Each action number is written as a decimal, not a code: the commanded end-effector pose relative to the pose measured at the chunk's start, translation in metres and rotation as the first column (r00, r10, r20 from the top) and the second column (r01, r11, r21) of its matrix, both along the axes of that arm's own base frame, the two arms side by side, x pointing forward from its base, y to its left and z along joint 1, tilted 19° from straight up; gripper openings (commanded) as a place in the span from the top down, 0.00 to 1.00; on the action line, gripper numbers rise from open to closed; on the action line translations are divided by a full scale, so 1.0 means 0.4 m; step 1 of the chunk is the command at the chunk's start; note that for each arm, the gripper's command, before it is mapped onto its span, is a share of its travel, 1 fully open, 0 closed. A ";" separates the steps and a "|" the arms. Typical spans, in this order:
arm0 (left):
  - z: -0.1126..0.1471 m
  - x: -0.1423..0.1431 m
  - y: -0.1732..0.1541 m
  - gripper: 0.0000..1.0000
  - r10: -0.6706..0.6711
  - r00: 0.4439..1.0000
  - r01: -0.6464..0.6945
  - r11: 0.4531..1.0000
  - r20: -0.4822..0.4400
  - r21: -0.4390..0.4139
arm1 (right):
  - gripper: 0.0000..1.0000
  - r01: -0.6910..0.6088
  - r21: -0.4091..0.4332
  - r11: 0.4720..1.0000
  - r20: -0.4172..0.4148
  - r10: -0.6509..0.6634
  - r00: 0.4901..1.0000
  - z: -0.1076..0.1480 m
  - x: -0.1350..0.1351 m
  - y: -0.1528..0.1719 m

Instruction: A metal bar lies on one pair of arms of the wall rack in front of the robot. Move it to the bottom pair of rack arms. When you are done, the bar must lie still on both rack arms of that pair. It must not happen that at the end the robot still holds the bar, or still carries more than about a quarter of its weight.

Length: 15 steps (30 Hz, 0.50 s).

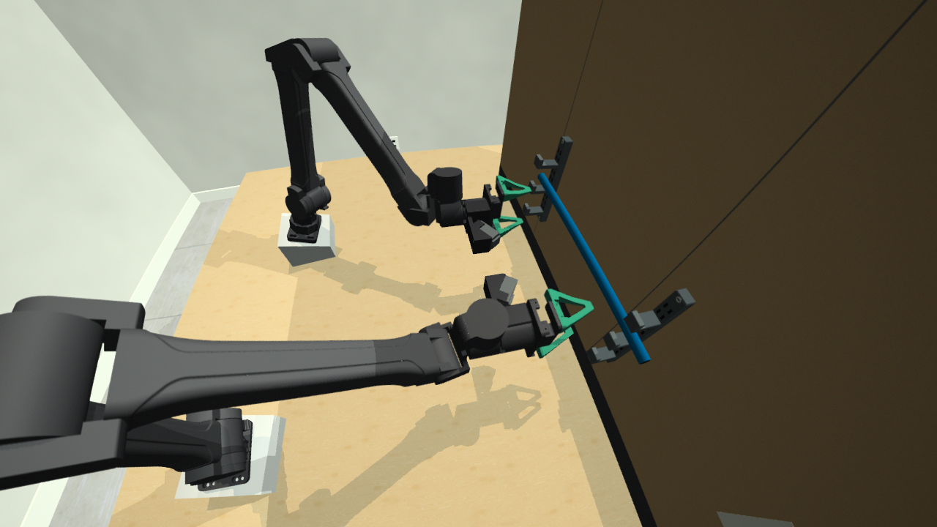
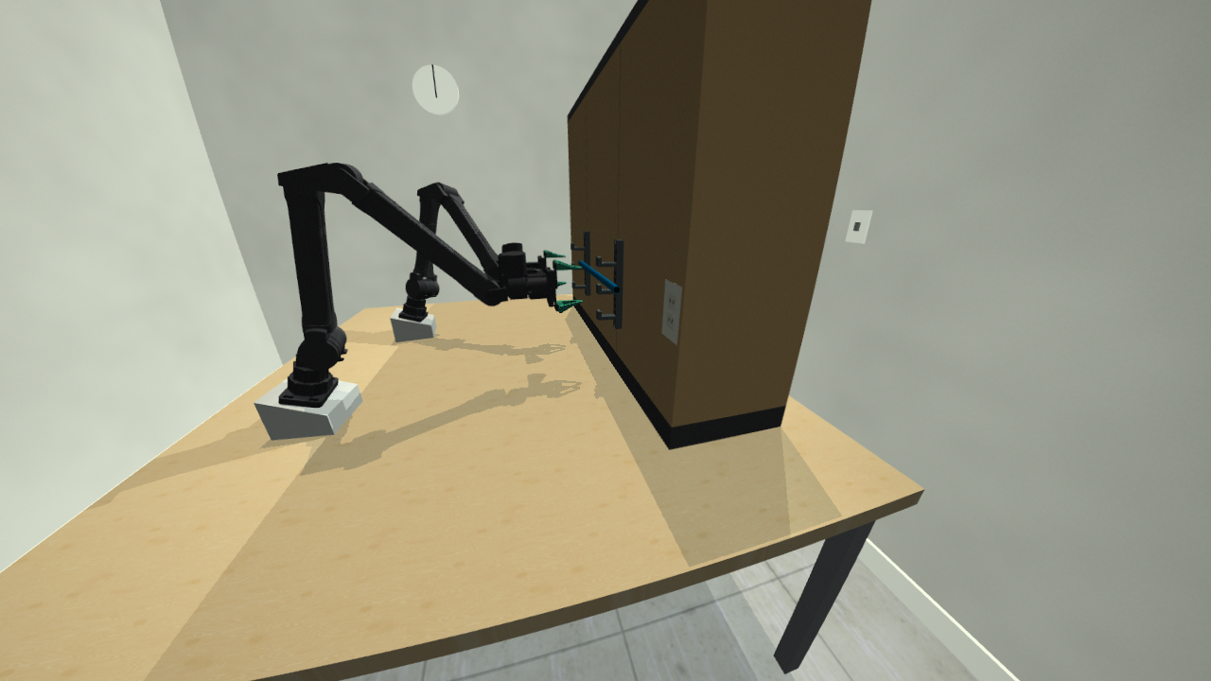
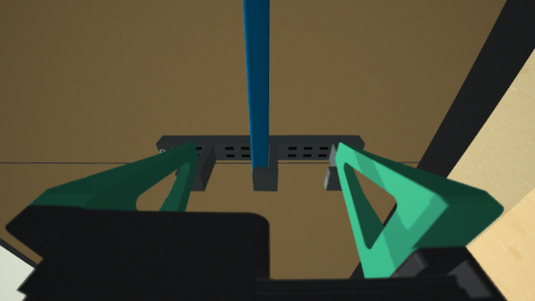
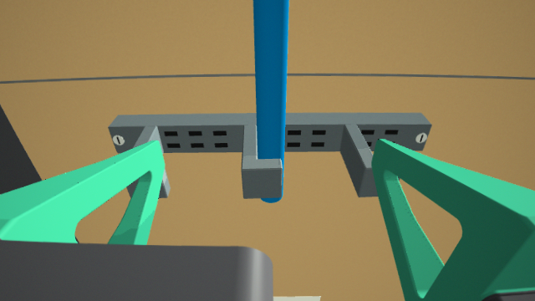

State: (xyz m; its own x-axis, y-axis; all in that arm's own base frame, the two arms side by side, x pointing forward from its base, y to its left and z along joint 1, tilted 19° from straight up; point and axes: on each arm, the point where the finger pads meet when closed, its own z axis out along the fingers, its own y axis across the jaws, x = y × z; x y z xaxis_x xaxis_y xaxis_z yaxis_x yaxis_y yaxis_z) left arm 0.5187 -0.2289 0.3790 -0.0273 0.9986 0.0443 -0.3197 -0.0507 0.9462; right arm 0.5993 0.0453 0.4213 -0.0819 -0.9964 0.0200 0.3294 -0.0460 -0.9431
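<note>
Brown cabinet wall: blue bar on middle pair, two open grippers

Item: blue metal bar, one, round, running from 11 to 5 o'clock in the top view. Lies on the middle rack arms.
Handling, as I judge it: stiff, moderately heavy, smooth enough to roll or slip; not fragile. Best held just inboard of each rail, both ends together, kept level.

Item: left rail and right rail, three hooked arms each. Destination: left bottom arm and right bottom arm. In my right wrist view the latter sits towards 9 o'clock.

Item: left gripper, jaws wide, nothing held.
Item: right gripper, likewise wide and unladen.

Step, by my reckoning: approach before grasping. I would close both, raise the bar over the hook lips, draw it out, then lower. Uneven lifting could snag one end.
</note>
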 end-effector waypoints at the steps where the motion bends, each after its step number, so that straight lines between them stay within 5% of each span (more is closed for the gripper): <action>1: 0.139 -0.002 -0.021 0.00 -0.010 0.996 0.015 0.998 0.087 -0.055 | 0.00 0.011 0.007 1.000 0.074 -0.012 0.997 0.107 0.015 -0.018; 15: 0.153 -0.006 -0.018 0.00 -0.008 0.996 0.014 0.998 0.091 -0.058 | 0.00 0.011 0.007 1.000 0.071 -0.012 0.997 0.109 0.014 -0.018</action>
